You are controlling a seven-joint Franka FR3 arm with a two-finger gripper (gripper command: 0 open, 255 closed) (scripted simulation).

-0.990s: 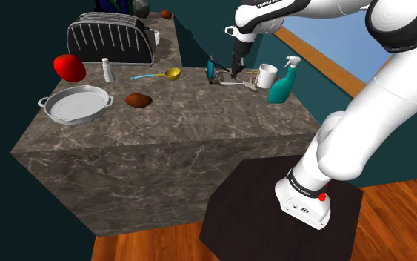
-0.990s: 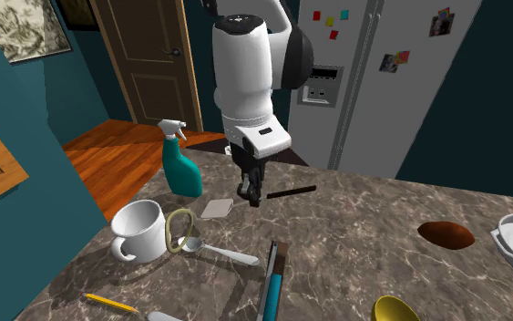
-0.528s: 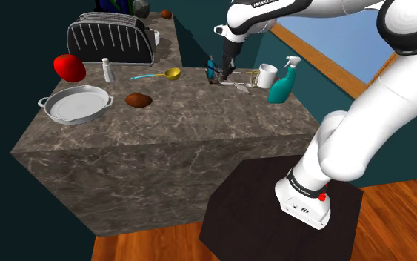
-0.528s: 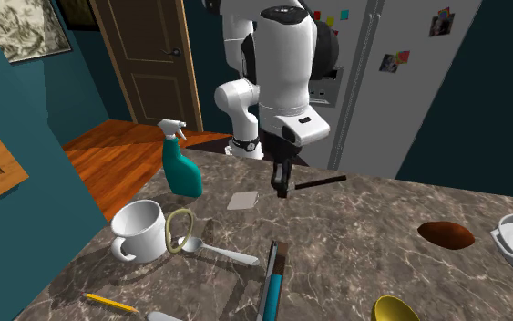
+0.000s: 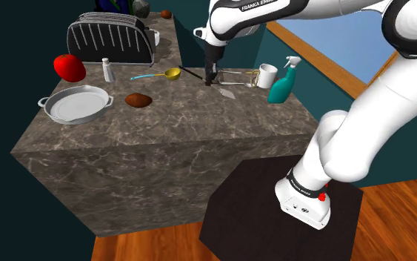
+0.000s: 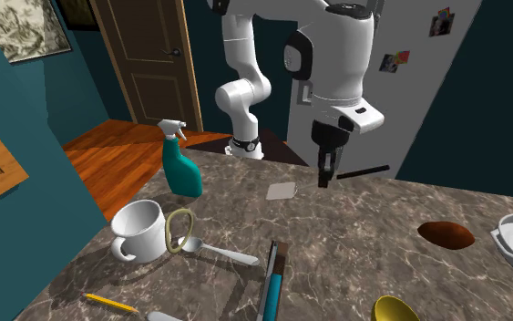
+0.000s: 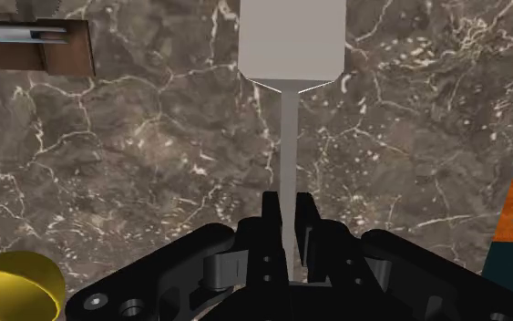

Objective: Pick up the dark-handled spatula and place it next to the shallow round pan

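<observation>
A: Found along the worktop's (image 5: 199,126) far end?
B: A ridged toaster (image 5: 110,38); before it, a red ball (image 5: 69,67) and shaker (image 5: 108,70), apart.
A: And mid-worktop?
B: A brown lump (image 5: 138,99), a yellow ladle (image 5: 171,73) beyond it.
A: By the edge at the shoulder view's right?
B: A white mug (image 5: 267,75) beside a teal bottle (image 5: 282,83); a spoon (image 6: 218,252), pencil (image 6: 108,302) and teal-handled tool (image 6: 272,287) near.
A: Past the worktop?
B: A fridge (image 6: 409,100) and a brown door (image 6: 149,64).

Shoulder behind stand (image 5: 255,211), second facing, counter (image 5: 192,122) shared
</observation>
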